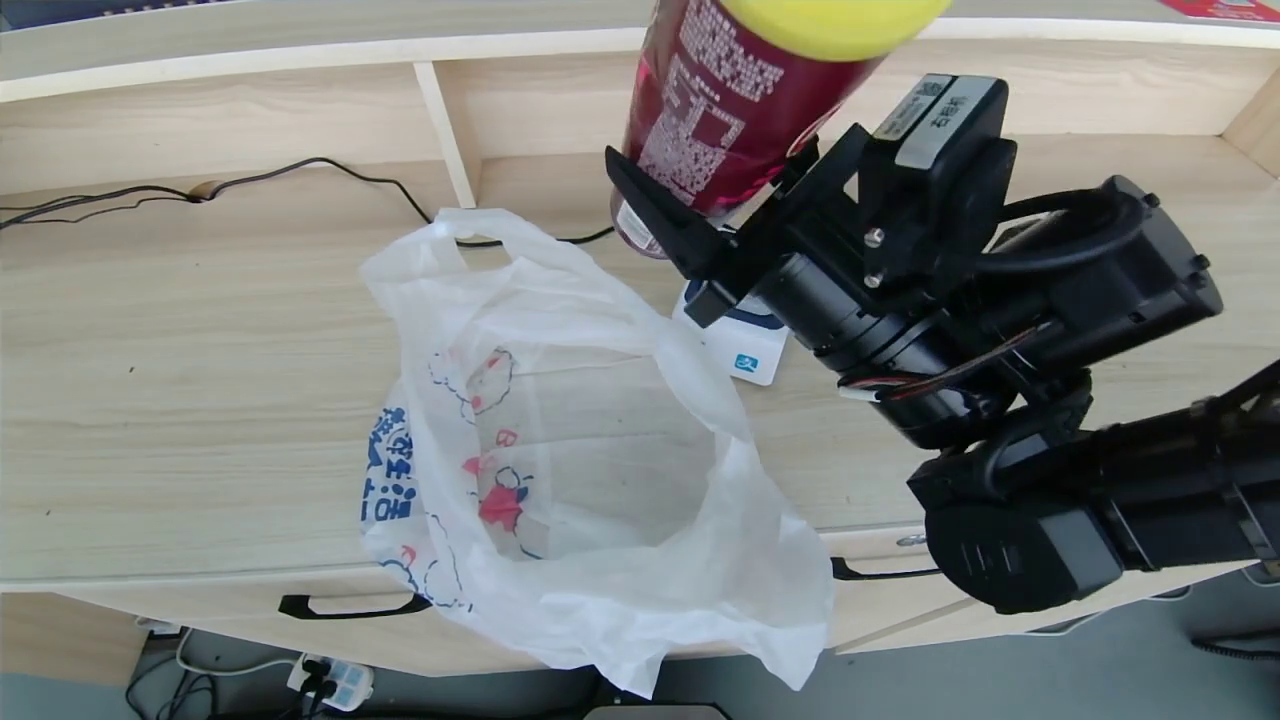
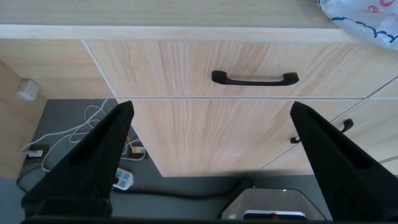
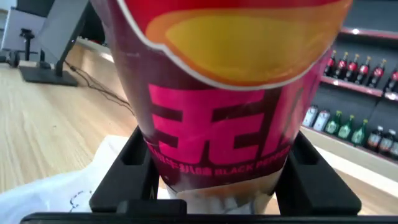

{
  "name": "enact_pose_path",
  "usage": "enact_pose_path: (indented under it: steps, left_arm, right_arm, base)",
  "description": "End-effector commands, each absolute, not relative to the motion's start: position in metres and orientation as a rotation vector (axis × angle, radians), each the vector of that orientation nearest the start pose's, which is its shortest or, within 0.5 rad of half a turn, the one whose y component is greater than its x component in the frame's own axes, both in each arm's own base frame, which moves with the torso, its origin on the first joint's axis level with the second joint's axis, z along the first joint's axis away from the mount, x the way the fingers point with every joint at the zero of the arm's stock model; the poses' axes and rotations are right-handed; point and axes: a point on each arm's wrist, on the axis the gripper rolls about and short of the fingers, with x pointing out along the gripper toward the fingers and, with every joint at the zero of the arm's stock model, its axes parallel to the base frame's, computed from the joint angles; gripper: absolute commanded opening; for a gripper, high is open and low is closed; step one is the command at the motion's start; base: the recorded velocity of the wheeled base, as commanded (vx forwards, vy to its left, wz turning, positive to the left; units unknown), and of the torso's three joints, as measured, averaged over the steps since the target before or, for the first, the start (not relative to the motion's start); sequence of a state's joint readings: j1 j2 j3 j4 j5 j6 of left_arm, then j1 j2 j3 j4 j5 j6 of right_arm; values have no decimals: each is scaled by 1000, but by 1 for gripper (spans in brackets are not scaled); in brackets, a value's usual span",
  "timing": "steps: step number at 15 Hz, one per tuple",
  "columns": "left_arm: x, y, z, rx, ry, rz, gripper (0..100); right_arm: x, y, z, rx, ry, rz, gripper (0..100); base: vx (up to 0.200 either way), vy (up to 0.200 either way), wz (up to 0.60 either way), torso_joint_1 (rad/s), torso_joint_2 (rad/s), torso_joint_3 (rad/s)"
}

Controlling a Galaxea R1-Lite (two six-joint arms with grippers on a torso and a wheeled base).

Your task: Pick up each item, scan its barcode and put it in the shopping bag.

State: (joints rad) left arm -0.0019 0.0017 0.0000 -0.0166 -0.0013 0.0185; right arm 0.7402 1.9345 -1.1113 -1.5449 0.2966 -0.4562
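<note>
Right gripper (image 1: 720, 195) clamped on red canister (image 1: 715, 110), top centre of frame. Long axis tilted: yellow lid up-right, base down-left. Bag (image 1: 440, 480) open, centre. Left gripper (image 2: 211, 109) spread wide, empty.

The canister (image 1: 710, 110) wears a smooth, glossy printed wrap, and its yellow lid (image 1: 830, 20) is plastic with a duller sheen. The shopping bag (image 1: 600, 470) is thin, translucent white plastic film, crinkled and faintly shiny. The table (image 1: 200, 380) is pale wood-grain board, matt and smooth. The drawer front (image 2: 186, 74) has the same finish and carries a black handle (image 2: 255, 79) with a slight sheen. The right pincer (image 1: 720, 190) is matt black plastic, its mount set with bright metal screws (image 1: 875, 237). The left pincer (image 2: 211, 162) looks matt black too. The small box (image 1: 745, 345) is smooth white card.
</note>
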Motion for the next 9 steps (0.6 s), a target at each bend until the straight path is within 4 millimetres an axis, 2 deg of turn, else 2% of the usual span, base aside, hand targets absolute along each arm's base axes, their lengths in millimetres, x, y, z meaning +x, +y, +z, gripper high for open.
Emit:
enact_pose_path:
  steps: [1, 3, 6, 9]
  left_arm:
    - [-23, 0, 77, 18, -15, -3, 100]
    - [-23, 0, 77, 18, -15, -3, 100]
    - [-23, 0, 77, 18, -17, -3, 100]
    - [-23, 0, 77, 18, -17, -3, 100]
  right_arm:
    - [235, 261, 277, -74, -887, 801, 0]
    - [231, 262, 277, -23, -874, 804, 0]
    - [210, 260, 285, 74, -841, 808, 0]
    - [170, 241, 303, 207, -806, 775, 0]
  base:
    - [0, 0, 0, 0, 0, 0]
    - [0, 0, 0, 0, 0, 0]
    - [0, 0, 0, 0, 0, 0]
    - [0, 0, 0, 0, 0, 0]
